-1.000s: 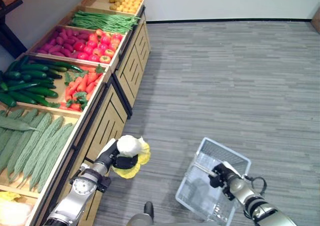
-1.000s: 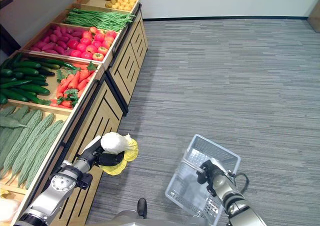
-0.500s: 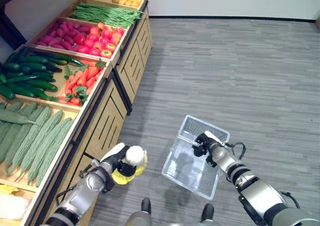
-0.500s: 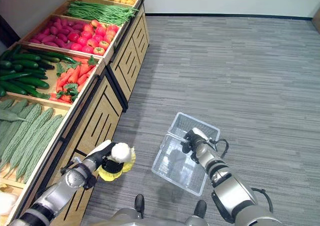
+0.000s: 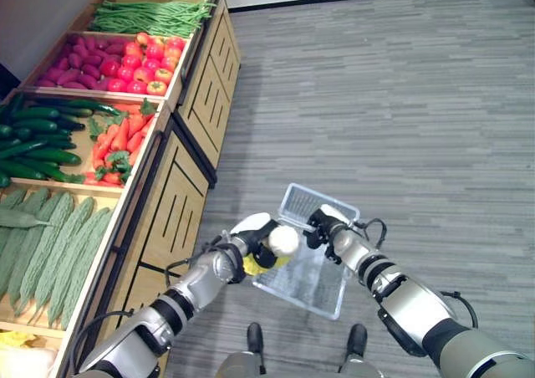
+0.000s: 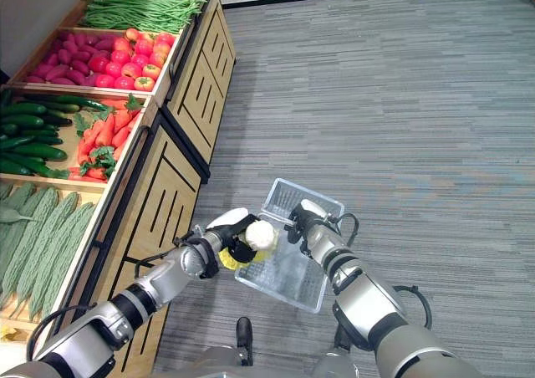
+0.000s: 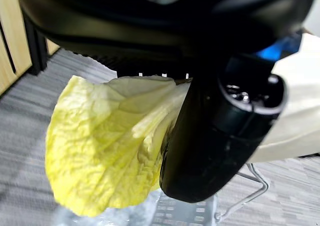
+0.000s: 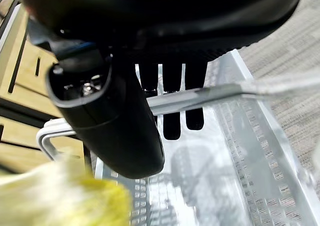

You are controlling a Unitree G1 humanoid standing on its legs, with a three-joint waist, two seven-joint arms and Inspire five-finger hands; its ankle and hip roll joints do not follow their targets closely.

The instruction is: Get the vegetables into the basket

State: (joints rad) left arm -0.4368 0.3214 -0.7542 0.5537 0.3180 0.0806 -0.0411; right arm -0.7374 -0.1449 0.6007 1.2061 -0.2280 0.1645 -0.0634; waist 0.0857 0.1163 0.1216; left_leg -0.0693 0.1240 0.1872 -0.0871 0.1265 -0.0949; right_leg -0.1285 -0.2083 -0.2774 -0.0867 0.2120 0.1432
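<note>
In your left eye view, the left hand [image 5: 251, 242] was curled round a cabbage [image 5: 279, 242] with a white base and yellow leaves, holding it at the near-left rim of the clear basket [image 5: 326, 293], which hung above the grey floor [image 5: 401, 102]. The right hand [image 5: 322, 226] gripped the basket's handle at its far side. Beside you stood the wooden produce stand [image 5: 180, 190], with carrots [image 5: 125, 140], cucumbers [image 5: 38, 140] and green beans [image 5: 142, 16] in its crates. Your right eye view showed the same, the cabbage [image 6: 255, 238] just over the basket's edge. In the left wrist view, the thumb pressed against the yellow leaves [image 7: 100, 141]. In the right wrist view, the fingers [image 8: 170, 86] wrapped round the wire handle [image 8: 200, 95].
</note>
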